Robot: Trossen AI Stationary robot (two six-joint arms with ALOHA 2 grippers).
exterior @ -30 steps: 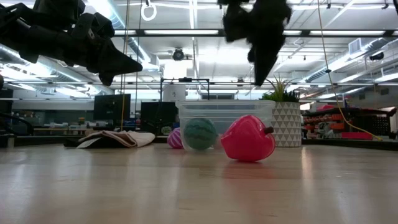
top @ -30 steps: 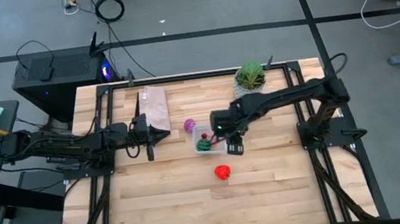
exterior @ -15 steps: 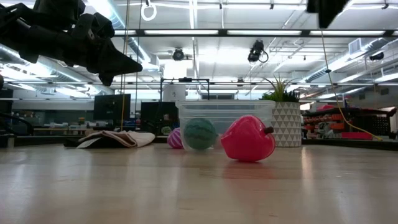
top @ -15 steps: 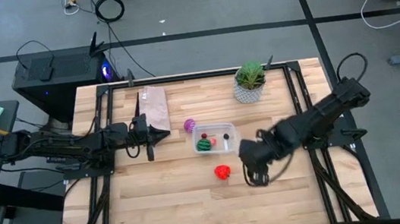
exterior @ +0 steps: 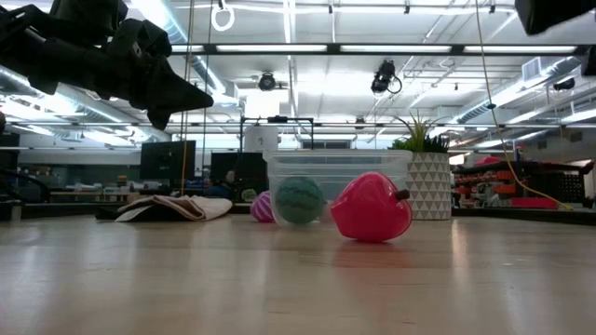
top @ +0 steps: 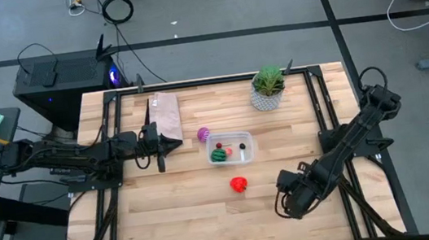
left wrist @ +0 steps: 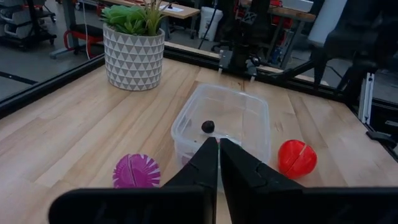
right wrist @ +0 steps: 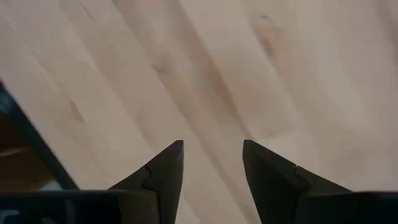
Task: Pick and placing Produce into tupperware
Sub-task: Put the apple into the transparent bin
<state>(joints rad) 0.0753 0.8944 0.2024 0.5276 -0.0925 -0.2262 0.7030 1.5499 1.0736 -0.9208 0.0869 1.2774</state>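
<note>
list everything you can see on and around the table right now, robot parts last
tupperware: 1, clear, middle of the table
green striped ball: 1, green, inside the tupperware
small bits: about three, red, pink and dark, inside the tupperware
purple-pink ball: 1, on the table beside the tupperware, toward the left arm
red lumpy piece: 1, red, on the table, apart from the tupperware
potted plant: 1, green in a white patterned pot, far edge
folded cloth: 1, tan, lying flat at the far left
left gripper: 1, dark, shut, empty, above the table beside the folded cloth
right gripper: 1, dark, open, empty, over the near right of the table
</note>
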